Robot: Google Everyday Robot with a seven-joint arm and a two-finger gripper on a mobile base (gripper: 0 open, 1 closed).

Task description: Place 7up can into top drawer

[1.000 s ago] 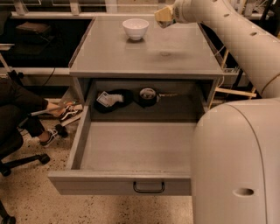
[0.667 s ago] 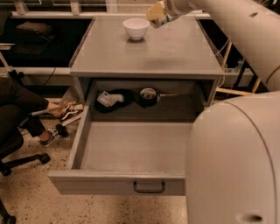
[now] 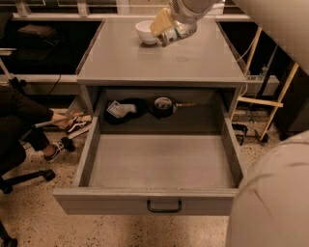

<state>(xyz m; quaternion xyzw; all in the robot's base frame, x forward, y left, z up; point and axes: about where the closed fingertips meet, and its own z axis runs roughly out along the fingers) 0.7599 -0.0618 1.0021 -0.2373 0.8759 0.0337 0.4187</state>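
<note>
**A:** Where is the tool (image 3: 169, 31) at this moment?

**B:** It hangs high above and behind the top drawer (image 3: 106, 202), over the flat top of the grey bench (image 3: 145, 65). It comes down from the pale arm (image 3: 193, 6) at the upper edge of the view.

**A:** Is it open or closed?

**B:** It is closed around the 7up can (image 3: 180, 33). One yellowish finger (image 3: 161, 21) presses on the left side of the can. The other finger I cannot see.

**A:** So where is the can?

**B:** It is in the air, tilted, clear of the bench top, and well behind the drawer. It is not inside the drawer.

**A:** And the drawer?

**B:** It is pulled far out toward the camera, and its small black handle (image 3: 164, 208) is in the middle of the front panel.

**A:** What else is near the drawer?

**B:** Behind it, on the bench top, stands a white bowl (image 3: 144, 30), just left of the can. In the shaded rear part of the drawer are a black bundle with a white label (image 3: 120, 108) and a round black object (image 3: 163, 104). Left of the drawer, a seated person's leg (image 3: 24, 111) and shoe (image 3: 78, 124) are over the floor. Right of the drawer, the robot's pale body (image 3: 275, 198) fills the corner.
</note>
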